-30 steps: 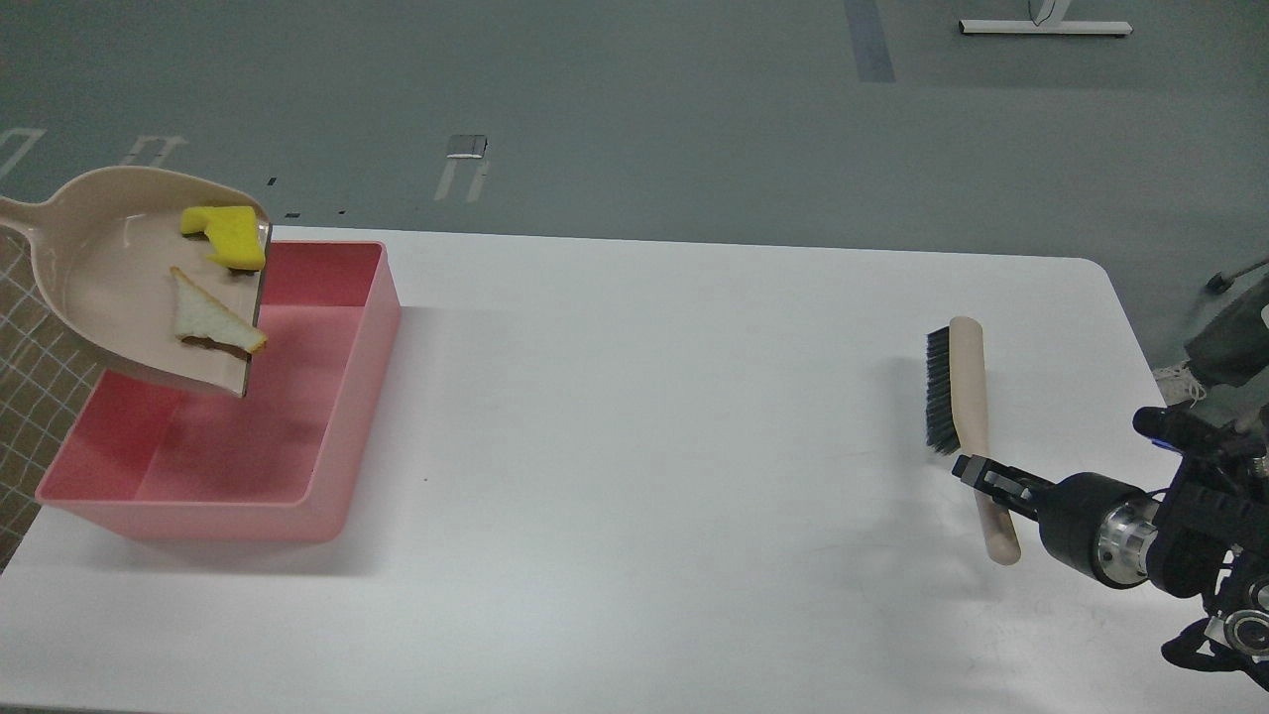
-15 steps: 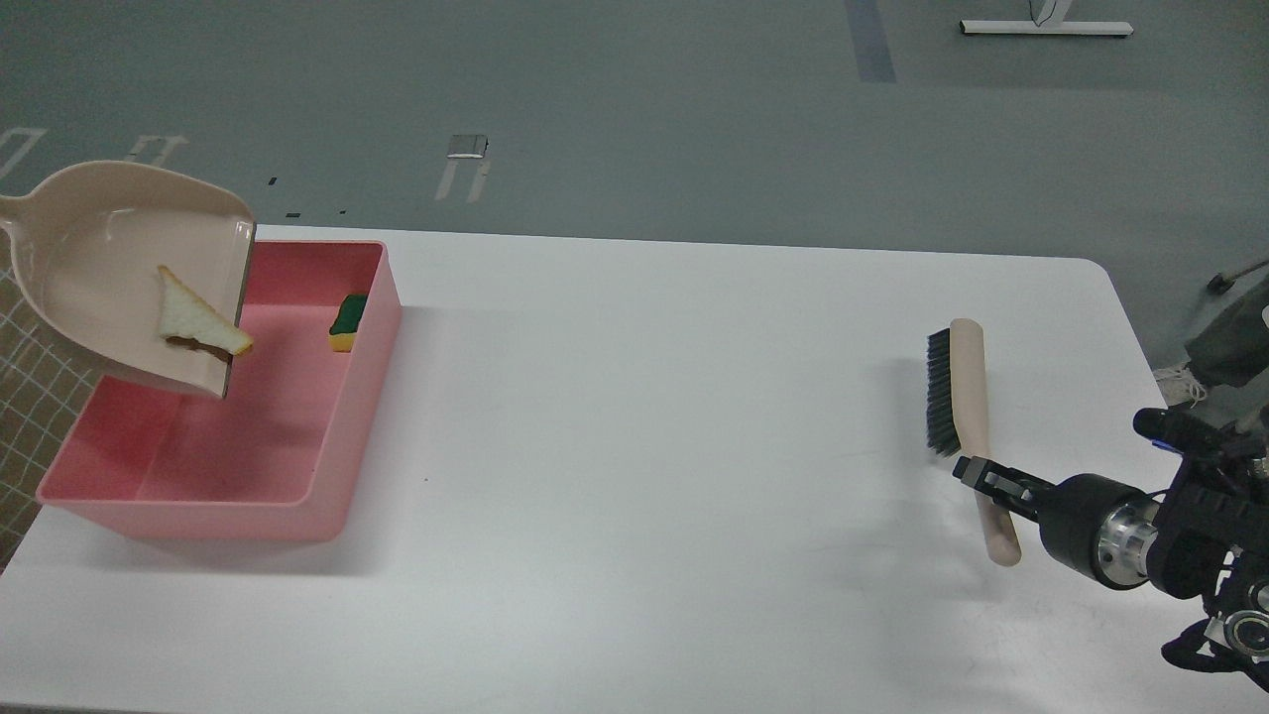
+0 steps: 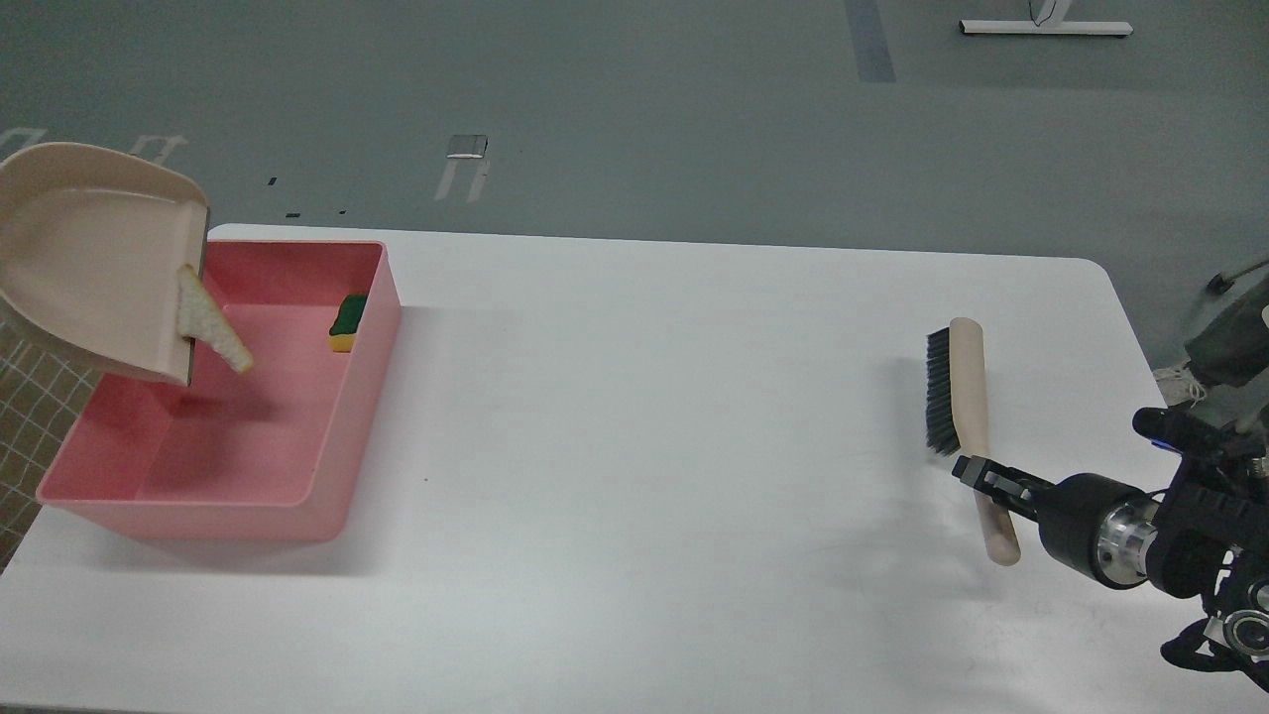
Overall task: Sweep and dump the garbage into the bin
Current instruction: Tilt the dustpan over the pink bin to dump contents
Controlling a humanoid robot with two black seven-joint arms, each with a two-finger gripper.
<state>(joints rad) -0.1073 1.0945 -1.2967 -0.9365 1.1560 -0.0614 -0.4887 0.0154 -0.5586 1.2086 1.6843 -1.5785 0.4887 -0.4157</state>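
Observation:
The pink bin (image 3: pixel 342 451) stands at the table's left end. The yellow sponge chunk (image 3: pixel 347 323), green side showing, lies inside it against the right wall. The beige dustpan (image 3: pixel 94 258) hangs steeply tilted over the bin's left side. The white bread piece (image 3: pixel 211 332) hangs off the dustpan's lip, over the bin. The dustpan's handle runs off the left edge, and my left gripper is out of view. My right gripper (image 3: pixel 977 474) sits low at the right, closed around the brush handle, its fingers too dark to tell apart.
A brush (image 3: pixel 960 392) with black bristles and a beige handle is held just over the white table (image 3: pixel 644 446) at the right, in the right gripper. Grey floor lies beyond the table's far edge.
The dustpan tipped steeper and moved left. The yellow sponge fell from it into the bin. The bread slid down to the dustpan's lip. The right arm has not moved.

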